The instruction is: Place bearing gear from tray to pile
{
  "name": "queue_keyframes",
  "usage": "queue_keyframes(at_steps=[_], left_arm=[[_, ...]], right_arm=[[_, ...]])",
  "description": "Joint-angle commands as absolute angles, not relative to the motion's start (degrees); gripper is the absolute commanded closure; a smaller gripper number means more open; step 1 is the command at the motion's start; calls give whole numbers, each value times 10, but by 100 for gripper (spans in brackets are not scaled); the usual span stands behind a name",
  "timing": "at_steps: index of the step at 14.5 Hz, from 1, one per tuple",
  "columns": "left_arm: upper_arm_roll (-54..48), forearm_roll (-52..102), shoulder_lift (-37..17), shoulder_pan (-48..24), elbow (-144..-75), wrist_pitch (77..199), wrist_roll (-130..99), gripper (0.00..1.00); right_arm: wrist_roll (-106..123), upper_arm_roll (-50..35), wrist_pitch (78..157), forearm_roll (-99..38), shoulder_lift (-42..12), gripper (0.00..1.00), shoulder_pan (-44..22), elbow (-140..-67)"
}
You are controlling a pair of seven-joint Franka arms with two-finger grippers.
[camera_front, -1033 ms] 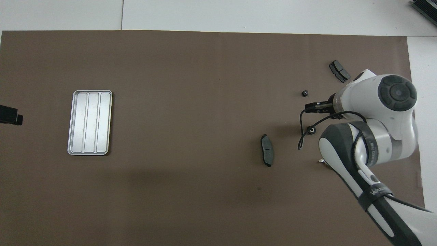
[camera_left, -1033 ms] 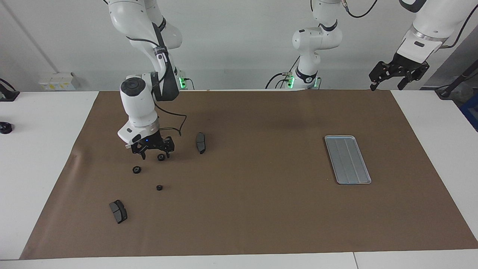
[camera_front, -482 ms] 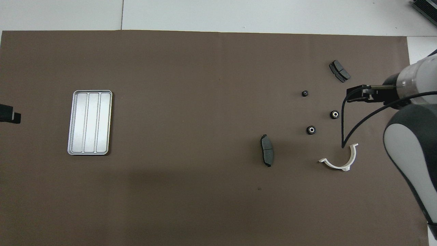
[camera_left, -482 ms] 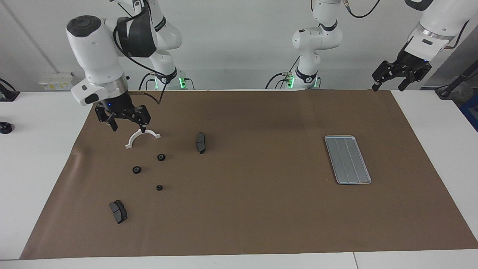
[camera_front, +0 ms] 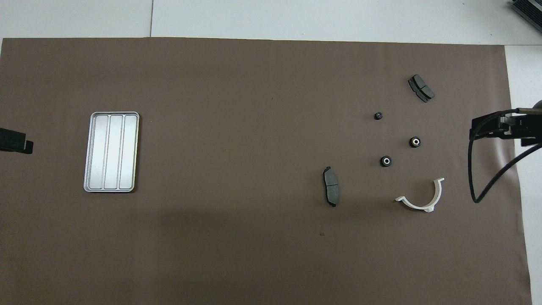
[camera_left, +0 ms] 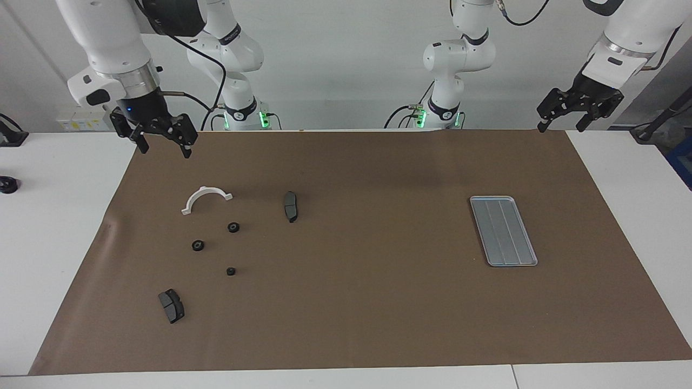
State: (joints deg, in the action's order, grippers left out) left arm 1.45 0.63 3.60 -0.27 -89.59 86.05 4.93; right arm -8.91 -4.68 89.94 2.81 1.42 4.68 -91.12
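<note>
Judging by the bare tray (camera_left: 503, 230), three bearing gears (camera_left: 233, 227) lying by the pile (camera_left: 206, 199), and right gripper (camera_left: 160, 136) and left gripper (camera_left: 578, 108) raised wide and empty, we need no further move

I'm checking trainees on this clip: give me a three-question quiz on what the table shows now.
1. True or false: the tray holds a gear.
2. How many small gears lie on the mat near the white bracket?
3. Which end effector is raised over the mat's corner nearest the bracket? A) left B) right

Key: 1 false, the tray is bare. 2 three. 3 B; both are open and hold nothing.
</note>
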Motion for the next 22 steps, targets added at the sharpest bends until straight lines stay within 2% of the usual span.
queue_keyframes(at_steps=[1, 3, 7, 11, 14, 22], left_arm=[[21, -8, 46, -10, -904, 862, 47, 0], [20, -8, 46, -10, -904, 863, 46, 0], [18, -9, 47, -9, -910, 863, 48, 0], [19, -8, 48, -7, -911, 863, 47, 0], [19, -8, 48, -7, -911, 863, 47, 0], [19, -8, 48, -7, -911, 863, 47, 0]], right_arm=[[-78, -13, 879, 10, 15, 0, 20, -908], [-79, 36, 873, 1, 16, 0, -19, -904], [-76, 78, 856, -20, 17, 0, -54, -903], [-61, 72, 854, -11, 33, 0, -59, -922], [-42, 70, 883, 39, 37, 0, -83, -931], [-47, 71, 880, 25, 37, 0, -77, -928]])
